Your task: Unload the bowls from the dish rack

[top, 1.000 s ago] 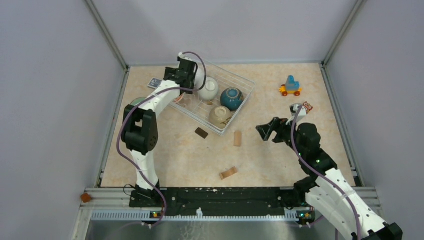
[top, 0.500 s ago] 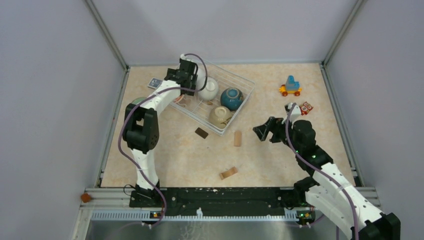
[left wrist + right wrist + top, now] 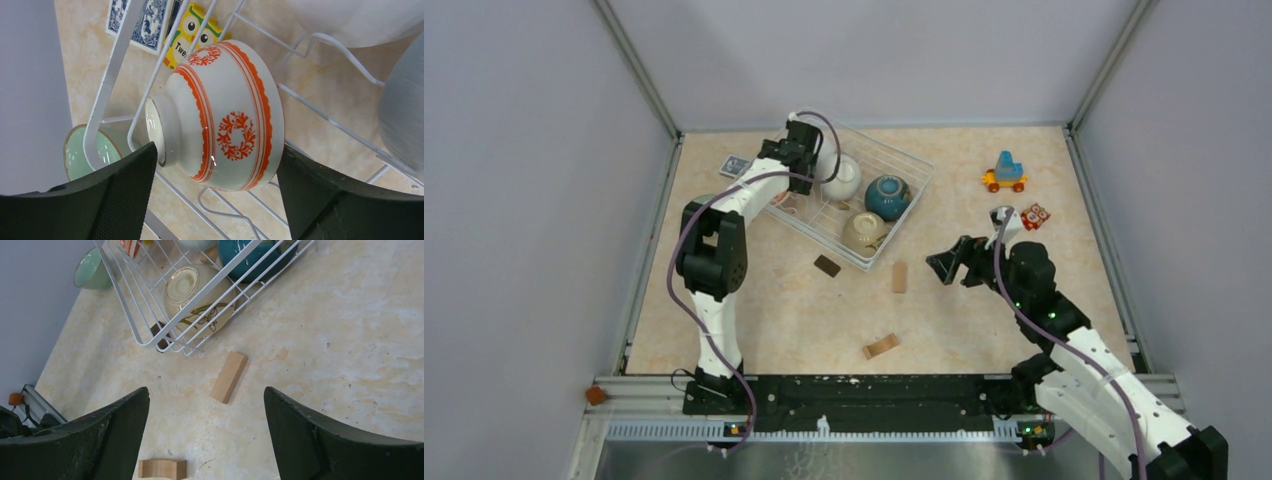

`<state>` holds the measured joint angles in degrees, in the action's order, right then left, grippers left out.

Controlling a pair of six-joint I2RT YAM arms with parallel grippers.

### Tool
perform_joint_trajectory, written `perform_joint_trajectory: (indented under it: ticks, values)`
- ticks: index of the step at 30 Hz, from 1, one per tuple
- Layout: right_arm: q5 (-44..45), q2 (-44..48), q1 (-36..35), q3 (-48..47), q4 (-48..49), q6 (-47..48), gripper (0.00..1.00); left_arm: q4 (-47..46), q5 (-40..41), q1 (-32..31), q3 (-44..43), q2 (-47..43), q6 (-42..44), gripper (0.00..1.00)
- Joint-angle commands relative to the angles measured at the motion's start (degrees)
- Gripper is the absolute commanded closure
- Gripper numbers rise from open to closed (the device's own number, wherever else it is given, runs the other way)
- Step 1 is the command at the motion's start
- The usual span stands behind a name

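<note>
- The left gripper (image 3: 217, 155) is spread wide inside the dish rack (image 3: 898, 216), one finger on each side of the white bowl with the orange pattern (image 3: 225, 115).
- That bowl lies tipped on its side on the rack wires, its foot by the left finger and its rim by the right finger. Whether either finger touches it cannot be told.
- A pale green bowl (image 3: 82, 150) sits on the table (image 3: 350, 340) just outside the rack wall.
- A white bowl (image 3: 842, 178), a teal bowl (image 3: 888, 196) and a beige bowl (image 3: 864, 230) lie in the rack.
- The right gripper (image 3: 206, 395) is also spread wide and holds nothing. It hangs over the table, well apart from the rack, with a wooden block (image 3: 228, 376) lying below it.
</note>
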<state>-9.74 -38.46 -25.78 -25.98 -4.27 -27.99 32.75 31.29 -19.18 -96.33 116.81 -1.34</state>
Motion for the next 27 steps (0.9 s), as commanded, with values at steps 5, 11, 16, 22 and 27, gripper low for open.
perform_joint_trajectory:
  ticks: [5, 11, 16, 22, 27]
  values:
    - [4.2, 4.5, -0.6, -0.3, 0.5, 2.0, 0.16, 0.1, 4.5, 0.2, -3.2, -0.3, 0.9, 0.29]
    - [15.3, 9.7, -0.6, 0.6, -0.7, -0.4, 0.16, -2.1, 2.5, 0.3, -1.8, -4.9, 1.6, 0.39]
    - [25.5, 12.2, -0.6, -0.1, -4.9, -2.6, 0.16, -3.0, 0.4, 0.3, -0.8, -7.8, -0.1, 0.42]
    - [33.9, 11.7, -0.6, -1.5, -9.5, -5.7, 0.16, -2.9, -0.3, 0.3, -0.7, -9.7, -0.3, 0.43]
    - [30.8, 11.7, -0.5, -1.3, -8.3, -4.9, 0.16, -2.8, -1.8, 0.3, -0.9, -11.6, -0.5, 0.43]
